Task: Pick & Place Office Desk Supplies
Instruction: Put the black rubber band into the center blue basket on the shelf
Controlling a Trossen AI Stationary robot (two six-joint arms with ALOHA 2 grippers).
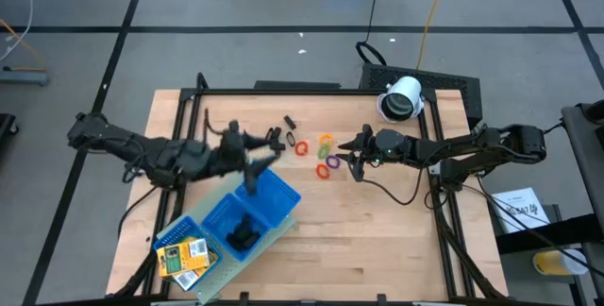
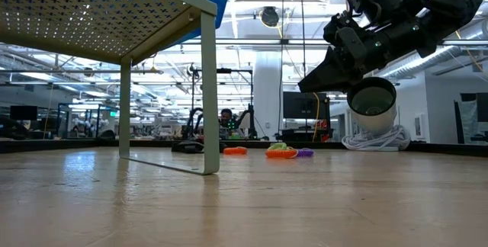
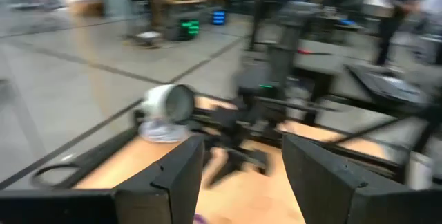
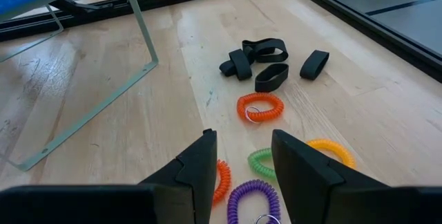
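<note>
Progress stands at roughly the midpoint, judged from how the items lie. In the high view, the blue three-compartment tray (image 1: 269, 195) sits raised on a wire stand on the table (image 1: 377, 240); two yellow printed packs (image 1: 182, 257) already occupy its end compartment nearest the table's front edge, and dark items (image 1: 241, 235), probably black clips, lie in the middle compartment. The compartment at the other end appears empty. Left pincer (image 1: 257, 158) hovers over that end of the tray, its fingers (image 3: 173, 175) set moderately apart with nothing between them. Right pincer (image 4: 238, 156) hangs low above the coil rings, its fingers also parted and empty. Still on the table: a group of black bands (image 4: 266, 61), an orange ring (image 4: 260, 106), a green ring (image 4: 261, 162), a yellow ring (image 4: 331, 149), a purple ring (image 4: 254, 202) and a further orange-red ring (image 4: 222, 179) partly hidden behind a finger. The white cylindrical device (image 1: 401, 98) stands at the table's far edge, apart from the rings. All rings and the remaining bands are thus left to place.
</note>
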